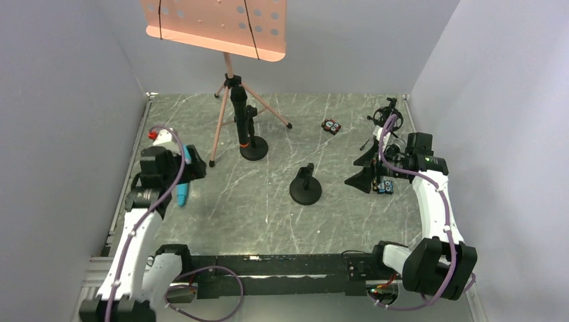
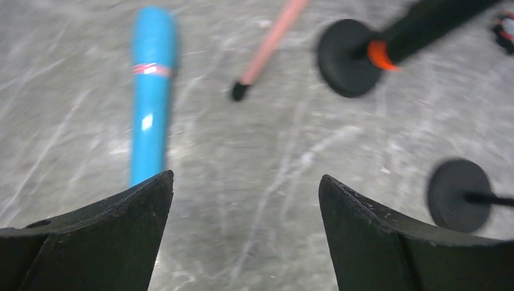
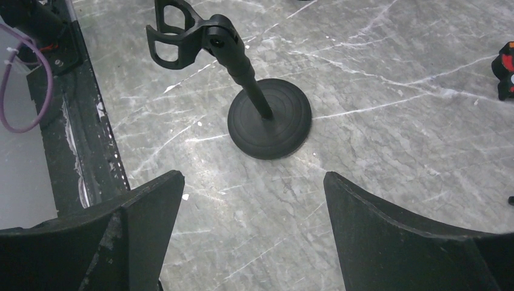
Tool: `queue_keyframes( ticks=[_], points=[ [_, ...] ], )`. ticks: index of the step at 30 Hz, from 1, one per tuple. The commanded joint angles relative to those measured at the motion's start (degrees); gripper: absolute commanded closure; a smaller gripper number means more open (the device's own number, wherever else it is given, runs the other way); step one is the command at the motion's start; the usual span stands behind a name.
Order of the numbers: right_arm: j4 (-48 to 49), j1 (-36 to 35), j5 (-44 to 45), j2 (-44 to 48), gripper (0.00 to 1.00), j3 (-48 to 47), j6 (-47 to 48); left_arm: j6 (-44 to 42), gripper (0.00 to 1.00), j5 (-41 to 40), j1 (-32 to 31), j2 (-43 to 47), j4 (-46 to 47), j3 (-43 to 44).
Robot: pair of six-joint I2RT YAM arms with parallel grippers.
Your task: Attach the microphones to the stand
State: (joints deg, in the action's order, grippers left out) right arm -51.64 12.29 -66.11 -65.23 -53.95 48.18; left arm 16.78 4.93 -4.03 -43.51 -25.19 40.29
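Our left gripper (image 2: 245, 182) hangs over the left side of the table, claw spread wide and empty. The cyan-blue microphone (image 2: 150, 91) lies flat on the marble just beyond one finger, nothing holding it. The black microphone with the orange ring (image 1: 239, 114) stands upright in the far stand, so that one looks sorted. Our right gripper (image 3: 253, 182) gapes empty too, facing the empty clip stand (image 3: 267, 115), probably ready to steady it.

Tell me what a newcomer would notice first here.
The salmon-pink music stand towers at the back. Beside its legs a black microphone with an orange ring stands upright in a round-based holder, while a cyan microphone lies flat on the table at the left, ahead of the open left tool.
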Motion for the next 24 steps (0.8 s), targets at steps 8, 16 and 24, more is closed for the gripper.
queue_keyframes(
  ticks=[8,16,24],
  points=[
    [3.8,0.3,-2.5,3.9,0.08,1.3,-5.7,-3.6,0.12,-4.3,12.6,-32.6,-3.3,12.0],
    [3.7,0.2,-2.6,4.5,0.08,1.6,-5.8,-7.0,0.2,-4.3,12.6,-46.5,-4.5,18.3],
    [4.7,0.2,-2.7,4.7,0.08,2.3,-6.4,-8.5,0.26,-4.7,12.6,-52.6,-6.6,22.5]
  ],
)
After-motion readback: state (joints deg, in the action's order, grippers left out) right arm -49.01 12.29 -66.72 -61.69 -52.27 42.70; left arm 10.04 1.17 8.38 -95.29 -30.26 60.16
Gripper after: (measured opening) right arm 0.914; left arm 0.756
